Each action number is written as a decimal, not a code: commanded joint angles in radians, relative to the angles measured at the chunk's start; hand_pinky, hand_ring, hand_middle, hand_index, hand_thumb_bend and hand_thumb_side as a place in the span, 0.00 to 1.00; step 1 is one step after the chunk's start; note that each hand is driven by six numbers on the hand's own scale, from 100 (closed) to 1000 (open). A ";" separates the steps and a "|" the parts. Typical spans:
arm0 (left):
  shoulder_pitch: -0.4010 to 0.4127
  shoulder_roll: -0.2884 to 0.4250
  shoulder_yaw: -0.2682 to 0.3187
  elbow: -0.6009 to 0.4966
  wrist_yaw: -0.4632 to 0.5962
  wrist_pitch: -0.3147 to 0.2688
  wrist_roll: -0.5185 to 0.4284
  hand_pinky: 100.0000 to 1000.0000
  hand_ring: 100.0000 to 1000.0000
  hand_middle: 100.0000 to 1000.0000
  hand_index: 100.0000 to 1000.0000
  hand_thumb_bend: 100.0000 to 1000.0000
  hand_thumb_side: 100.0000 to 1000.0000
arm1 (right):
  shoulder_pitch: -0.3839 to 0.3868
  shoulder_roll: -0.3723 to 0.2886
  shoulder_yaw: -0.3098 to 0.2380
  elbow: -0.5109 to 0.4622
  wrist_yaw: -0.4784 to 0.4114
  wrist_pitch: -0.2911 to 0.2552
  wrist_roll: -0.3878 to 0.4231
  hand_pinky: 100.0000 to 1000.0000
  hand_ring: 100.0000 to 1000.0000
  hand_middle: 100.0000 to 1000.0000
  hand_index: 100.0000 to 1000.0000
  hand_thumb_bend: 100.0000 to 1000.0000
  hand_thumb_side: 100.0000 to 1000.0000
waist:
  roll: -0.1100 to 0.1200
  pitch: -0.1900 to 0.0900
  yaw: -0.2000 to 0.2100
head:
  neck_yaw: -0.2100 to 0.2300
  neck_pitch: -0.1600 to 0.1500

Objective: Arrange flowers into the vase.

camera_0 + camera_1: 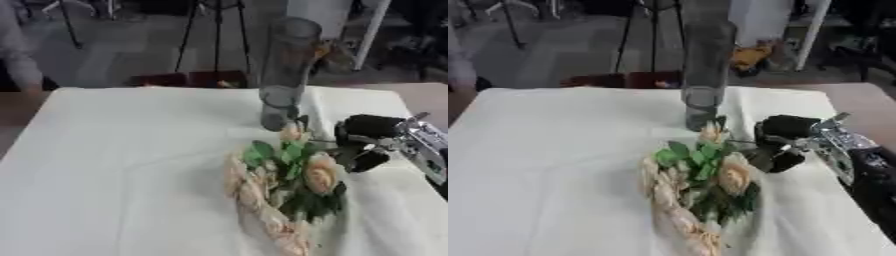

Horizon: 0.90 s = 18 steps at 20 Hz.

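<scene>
The right robot hand [363, 142] reaches in from the right edge, its silver forearm angled down toward the middle of the worktop [122, 165], which is covered in a white cloth. The black fingers are curled inward beside the heads of the flowers [289, 185], close to a thin stem; whether they actually pinch that stem cannot be told from either view.

A tall, clear cylindrical vase [287, 75] stands upright near the far edge of the worktop, to the left of the robot hand. It looks see-through, with no flowers inside it.

The flowers lie flat on the cloth as a bunch, with pale peach blooms and green leaves, running from just in front of the vase down toward the near edge.
</scene>
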 commanded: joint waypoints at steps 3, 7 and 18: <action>-0.005 0.018 0.013 -0.014 -0.001 0.000 0.005 0.79 0.93 0.94 0.97 0.00 1.00 | -0.014 -0.030 -0.018 -0.020 -0.029 0.007 -0.026 0.06 0.00 0.00 0.00 0.03 0.48 | 0.011 -0.004 -0.002 | -0.002 -0.015; -0.005 0.019 0.013 -0.014 -0.001 0.000 0.006 0.79 0.93 0.94 0.97 0.00 1.00 | -0.005 -0.038 -0.030 -0.039 -0.061 0.012 -0.038 0.05 0.00 0.00 0.00 0.07 0.48 | 0.012 -0.005 -0.005 | -0.012 -0.021; -0.003 0.022 0.015 -0.014 -0.003 -0.002 0.010 0.79 0.93 0.94 0.97 0.00 1.00 | 0.036 -0.104 -0.086 -0.218 -0.175 0.062 -0.081 0.05 0.00 0.00 0.00 0.08 0.59 | 0.012 -0.010 -0.012 | 0.003 -0.015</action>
